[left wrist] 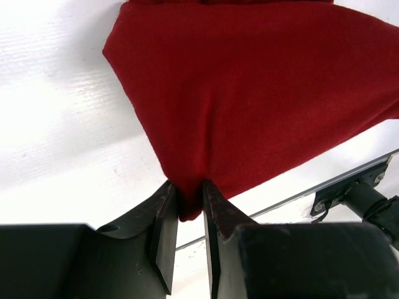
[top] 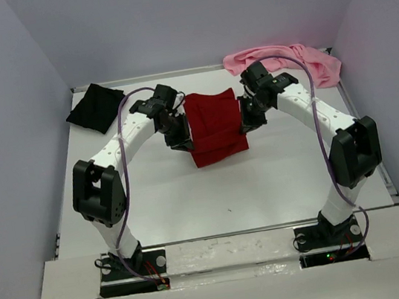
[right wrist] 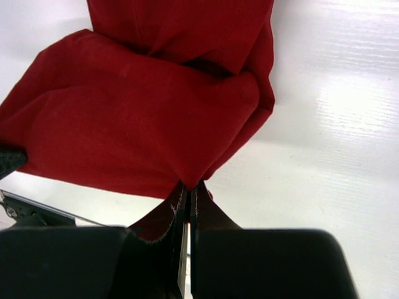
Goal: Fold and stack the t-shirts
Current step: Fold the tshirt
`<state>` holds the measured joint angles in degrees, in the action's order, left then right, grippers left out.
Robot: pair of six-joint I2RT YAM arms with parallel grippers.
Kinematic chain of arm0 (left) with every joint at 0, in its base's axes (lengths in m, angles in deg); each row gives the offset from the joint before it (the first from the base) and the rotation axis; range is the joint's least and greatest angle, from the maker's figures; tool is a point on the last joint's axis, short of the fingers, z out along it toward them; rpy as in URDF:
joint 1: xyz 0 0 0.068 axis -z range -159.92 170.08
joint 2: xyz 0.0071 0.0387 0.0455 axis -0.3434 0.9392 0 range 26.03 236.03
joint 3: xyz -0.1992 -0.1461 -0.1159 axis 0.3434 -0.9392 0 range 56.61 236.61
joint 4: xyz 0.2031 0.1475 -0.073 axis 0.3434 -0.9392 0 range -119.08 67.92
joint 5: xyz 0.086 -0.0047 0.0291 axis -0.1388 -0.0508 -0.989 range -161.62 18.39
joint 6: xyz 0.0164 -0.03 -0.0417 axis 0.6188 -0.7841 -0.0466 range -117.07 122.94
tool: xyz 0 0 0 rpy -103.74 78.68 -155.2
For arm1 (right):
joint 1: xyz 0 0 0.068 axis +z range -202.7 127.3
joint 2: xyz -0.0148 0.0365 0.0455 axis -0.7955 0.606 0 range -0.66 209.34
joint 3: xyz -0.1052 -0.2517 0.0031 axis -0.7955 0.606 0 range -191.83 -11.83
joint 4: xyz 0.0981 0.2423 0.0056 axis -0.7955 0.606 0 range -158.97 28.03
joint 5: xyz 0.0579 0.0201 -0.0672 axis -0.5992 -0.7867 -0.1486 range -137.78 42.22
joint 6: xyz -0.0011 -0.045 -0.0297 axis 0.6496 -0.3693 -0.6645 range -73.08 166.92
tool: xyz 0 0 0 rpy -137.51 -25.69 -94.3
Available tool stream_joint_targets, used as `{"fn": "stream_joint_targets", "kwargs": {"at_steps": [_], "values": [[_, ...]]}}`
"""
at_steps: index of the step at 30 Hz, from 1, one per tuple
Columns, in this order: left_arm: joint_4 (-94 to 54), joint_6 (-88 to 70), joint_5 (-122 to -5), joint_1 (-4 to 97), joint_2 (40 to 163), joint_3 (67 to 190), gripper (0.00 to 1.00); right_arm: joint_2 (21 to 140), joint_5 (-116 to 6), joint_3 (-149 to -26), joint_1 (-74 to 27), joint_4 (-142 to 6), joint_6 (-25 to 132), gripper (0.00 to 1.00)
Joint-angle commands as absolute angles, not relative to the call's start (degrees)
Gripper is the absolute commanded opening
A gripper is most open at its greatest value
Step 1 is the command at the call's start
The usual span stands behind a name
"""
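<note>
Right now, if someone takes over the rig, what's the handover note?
Left gripper: jaws slightly apart, a corner of the dark red t-shirt between them; grip unclear.
Right gripper: shut on that shirt's opposite edge.
That shirt is partly folded, at the middle of the table.
Black t-shirt: compact bundle, far-left corner.
Pink t-shirt: bunched, far right.
Done: nothing stacked.
To do: finish the red fold, fold pink, stack all three.

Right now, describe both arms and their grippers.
The left arm and right arm have white links, blocky black joints and a purple cable looping alongside each. The left gripper and right gripper have black wedge-shaped fingers.
</note>
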<state>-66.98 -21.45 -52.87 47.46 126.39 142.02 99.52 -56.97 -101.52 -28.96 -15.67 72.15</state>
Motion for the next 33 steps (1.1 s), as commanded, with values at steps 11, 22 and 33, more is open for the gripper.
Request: {"fn": "stream_joint_targets", "kwargs": {"at_steps": [11,22,33], "values": [[-64.1,-21.9,-44.7,41.9,131.0,149.5,0.31,105.0,-58.8,-109.7,-31.1,-17.2,75.0,0.00],[-63.4,-23.2,-44.3,41.2,133.4,153.5,0.28,108.9,-60.7,-116.0,-31.6,-17.1,75.9,0.00],[-63.0,-22.9,-44.5,40.7,133.8,152.7,0.33,111.8,-61.3,-117.9,-32.1,-17.6,75.8,0.00]]}}
